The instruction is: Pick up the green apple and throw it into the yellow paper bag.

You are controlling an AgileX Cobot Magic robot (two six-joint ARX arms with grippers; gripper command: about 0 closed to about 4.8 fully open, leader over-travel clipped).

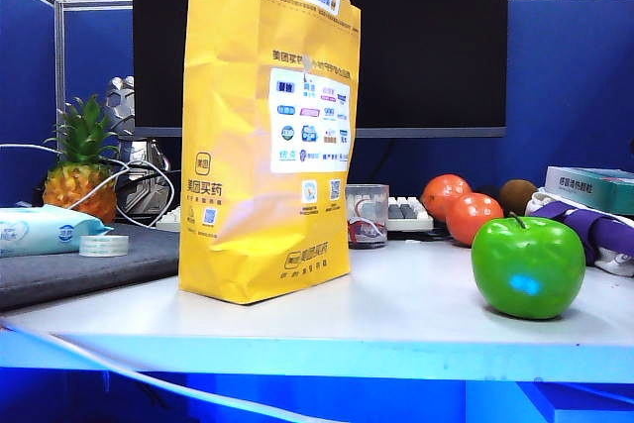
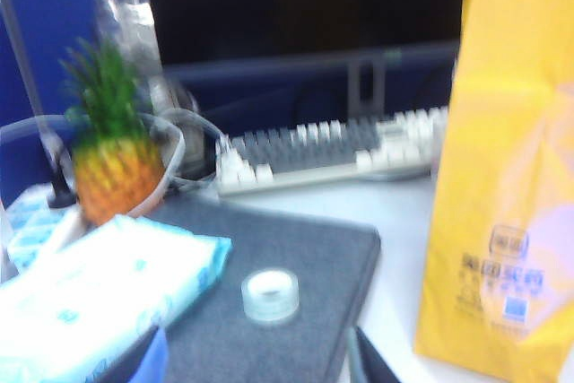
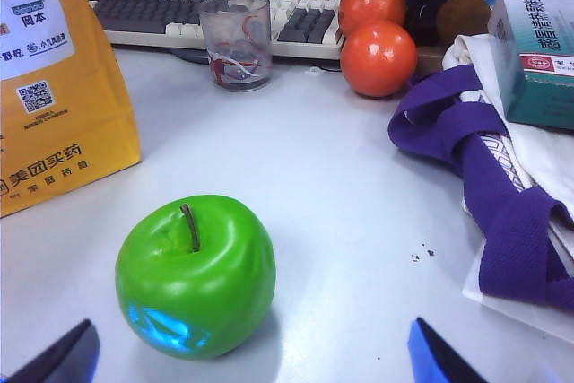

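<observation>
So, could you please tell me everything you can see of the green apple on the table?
The green apple is glossy, bright green and plastic-looking, with a short dark stem in a dimpled top and a pale blue glare low on its side. It stands upright on the white table, untouched, right of the yellow paper bag and in front of two orange fruits. The right gripper, open, hangs well back from it, its fingers not yet around it; nothing else touches it.
</observation>
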